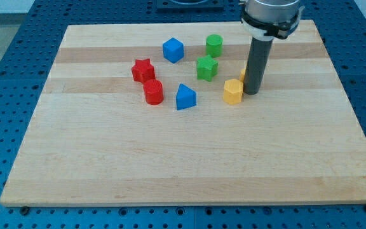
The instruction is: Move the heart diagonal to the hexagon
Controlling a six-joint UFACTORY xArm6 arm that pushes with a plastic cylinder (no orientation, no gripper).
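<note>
1. Camera view: my tip (pixel 252 93), a bare rod clamping nothing, stands right of centre, touching the yellow hexagon (pixel 233 91).
2. The yellow heart (pixel 243 74) peeks out behind the rod, mostly hidden.
3. Diagonal placement looks finished; only moving the rod away remains.

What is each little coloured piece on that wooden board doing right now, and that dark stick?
Dark rod, my tip: on the board, just right of the yellow hexagon.
Yellow hexagon block: flat, beside my tip.
Yellow block: mostly hidden behind the rod.
Red star, red cylinder, blue cube, blue triangular block, green star, green cylinder: resting, untouched.
</note>
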